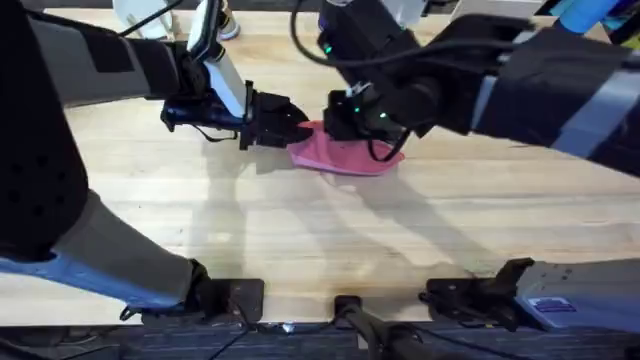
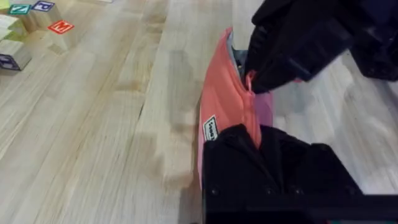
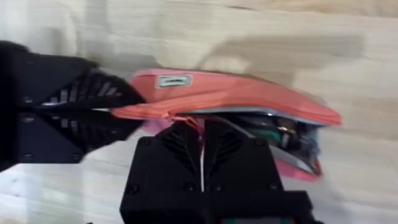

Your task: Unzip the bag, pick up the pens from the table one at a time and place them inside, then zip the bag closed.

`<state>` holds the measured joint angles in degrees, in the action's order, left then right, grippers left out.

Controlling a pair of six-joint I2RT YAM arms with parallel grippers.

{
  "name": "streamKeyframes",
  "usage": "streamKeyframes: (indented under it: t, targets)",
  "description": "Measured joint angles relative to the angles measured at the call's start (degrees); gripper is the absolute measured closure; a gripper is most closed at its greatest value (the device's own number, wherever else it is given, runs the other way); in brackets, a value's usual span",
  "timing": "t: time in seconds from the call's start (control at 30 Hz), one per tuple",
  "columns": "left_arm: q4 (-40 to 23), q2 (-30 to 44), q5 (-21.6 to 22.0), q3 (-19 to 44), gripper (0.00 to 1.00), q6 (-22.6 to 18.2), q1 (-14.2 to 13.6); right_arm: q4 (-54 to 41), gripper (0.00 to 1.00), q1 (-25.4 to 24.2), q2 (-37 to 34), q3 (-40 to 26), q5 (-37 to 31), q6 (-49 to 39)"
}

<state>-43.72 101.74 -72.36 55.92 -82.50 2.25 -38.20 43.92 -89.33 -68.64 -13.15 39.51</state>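
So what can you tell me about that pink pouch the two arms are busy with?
The bag is a soft pink fabric pouch with a grey lining and a small white label on its side. It is held up above the middle of the wooden table. The left tool pinches one end, while the right tool is shut on the zipper. The far end gapes open, with dark items inside.
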Motion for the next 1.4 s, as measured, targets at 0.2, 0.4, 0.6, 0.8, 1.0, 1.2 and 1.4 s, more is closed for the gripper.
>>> streamKeyframes:
  t: [0.2,0.4,0.6,0.8,1.0,1.2,1.4]
  targets:
    - [-0.2,0.0,2.1,0.0,0.958,0.0,0.9,-8.7,0.970,-8.6,2.2,0.2,-3.0,-1.5]
    - [-0.3,0.0,3.0,0.0,0.958,0.0,1.1,-11.9,0.970,-13.5,2.5,0.2,-4.1,-3.0]
    - [-0.4,0.0,3.0,0.0,0.958,0.0,1.0,-13.0,0.970,-15.2,2.5,0.2,-4.0,-4.0]
    - [-0.4,0.0,3.0,0.0,0.959,0.0,0.9,-13.1,0.970,-17.7,2.5,0.2,-2.7,-4.2]
    - [-0.4,0.0,3.0,0.0,0.958,0.0,0.8,-12.8,0.970,-19.8,2.5,1.5,-0.5,-4.4]
    - [-0.3,0.0,3.0,0.0,0.958,0.0,0.8,-7.6,0.970,-21.7,2.5,7.0,-0.3,-4.1]
    - [-0.4,0.0,3.0,0.0,0.958,0.0,0.5,0.7,0.970,-23.0,4.4,14.1,2.0,-2.8]
